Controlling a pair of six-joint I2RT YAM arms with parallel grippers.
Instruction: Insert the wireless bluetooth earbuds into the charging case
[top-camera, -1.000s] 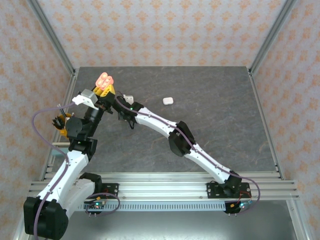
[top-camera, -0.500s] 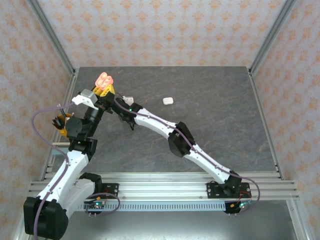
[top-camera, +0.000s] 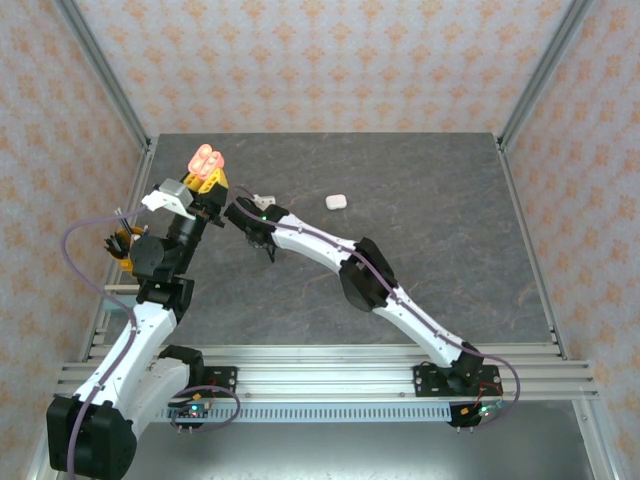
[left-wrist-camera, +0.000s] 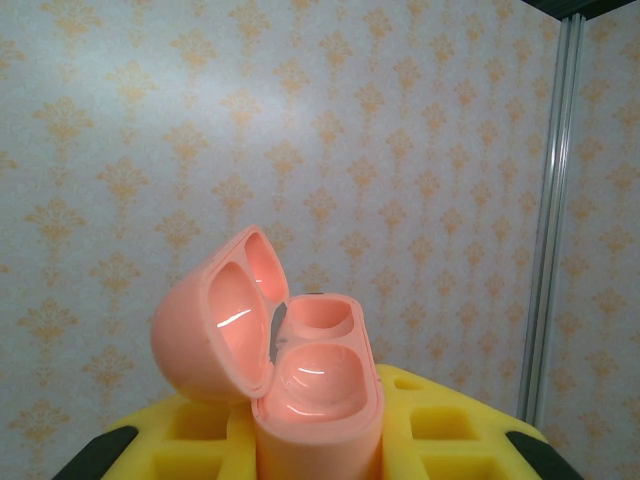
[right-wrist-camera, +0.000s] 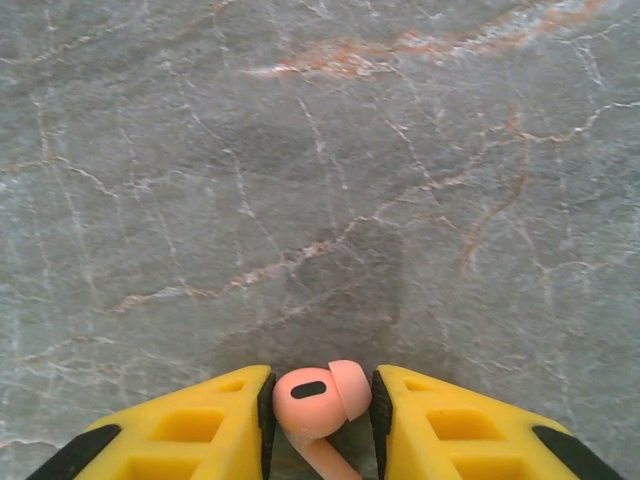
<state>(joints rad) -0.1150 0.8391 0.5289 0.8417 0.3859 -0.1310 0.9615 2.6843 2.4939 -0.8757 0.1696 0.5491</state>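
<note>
1. My left gripper (left-wrist-camera: 320, 455) is clamping the pink case (left-wrist-camera: 300, 370) by its base, fingers pressed against its sides, and holding it raised at the far left of the table (top-camera: 430, 260).
2. The case is standing upright, its lid tipping open to the left, and both of its wells are facing the wrist camera.
3. My right gripper (right-wrist-camera: 320, 425) is pinching a pink earbud (right-wrist-camera: 318, 393) between its pads over the grey table, the stem running back between the fingers.
4. That gripper is sitting just right of the left one.
5. A white case (top-camera: 335, 201) is lying on the table farther right, apart from both grippers.
</note>
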